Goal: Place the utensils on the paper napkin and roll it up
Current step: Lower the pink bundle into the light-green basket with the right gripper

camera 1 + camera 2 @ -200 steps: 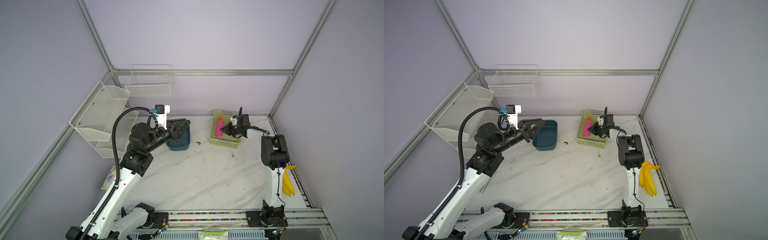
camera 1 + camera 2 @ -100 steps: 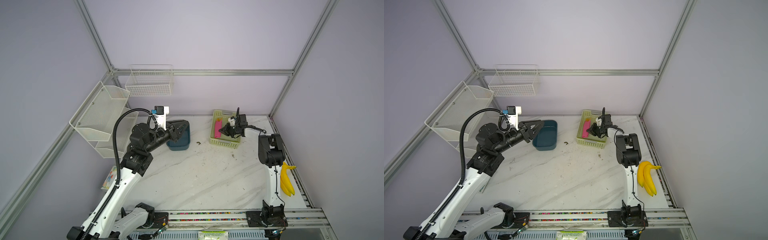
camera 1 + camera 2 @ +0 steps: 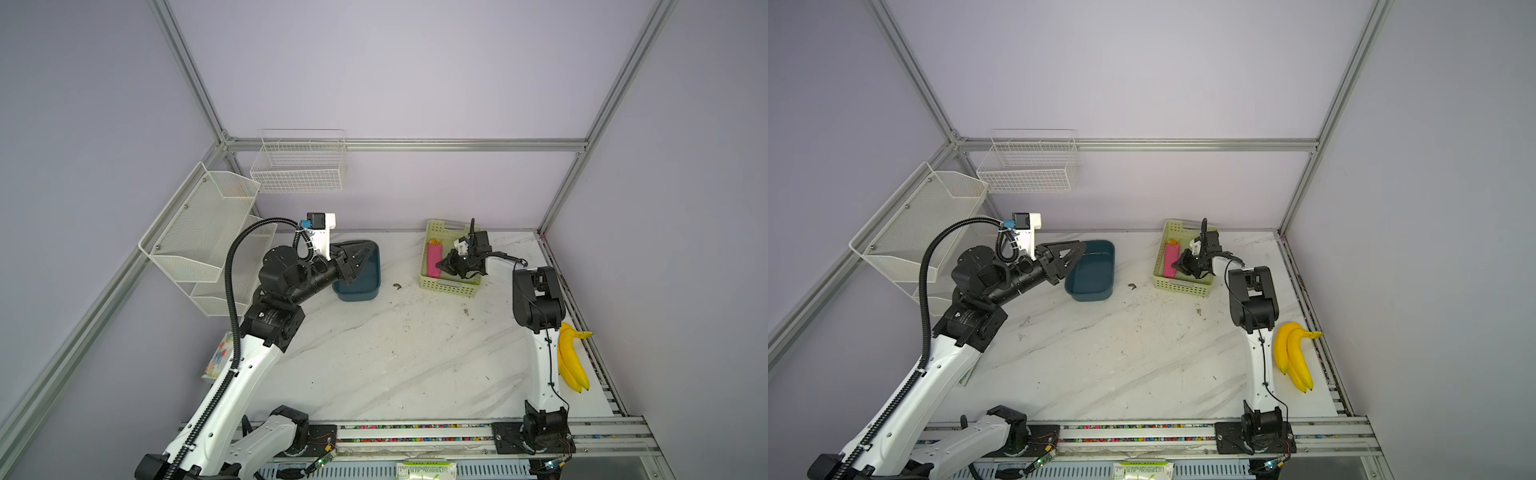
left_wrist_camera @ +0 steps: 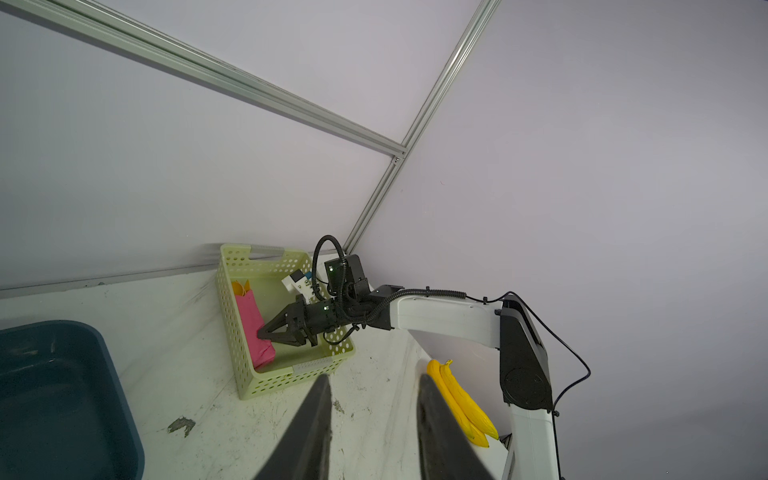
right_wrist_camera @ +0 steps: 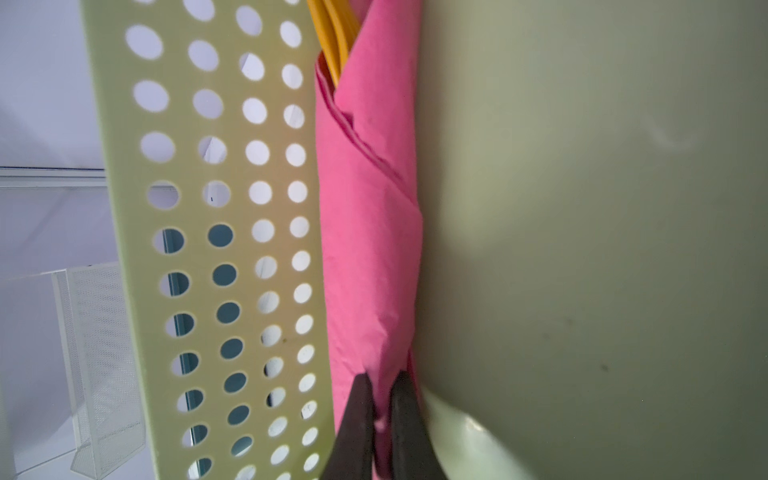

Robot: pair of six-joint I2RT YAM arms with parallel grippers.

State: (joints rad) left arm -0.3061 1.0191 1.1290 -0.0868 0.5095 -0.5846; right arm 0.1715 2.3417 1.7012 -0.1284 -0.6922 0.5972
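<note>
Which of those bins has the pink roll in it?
The pale green perforated basket, where the right gripper pinches the pink roll. The dark blue tub and the white wire basket don't hold it.

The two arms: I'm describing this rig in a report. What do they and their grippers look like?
Both arms have white links and black joint housings. The left arm carries a thick black ribbed hose; the right arm a thin black cable. The left gripper and right gripper have black, tapering, triangular fingers. Small green lights glow at the right wrist.
</note>
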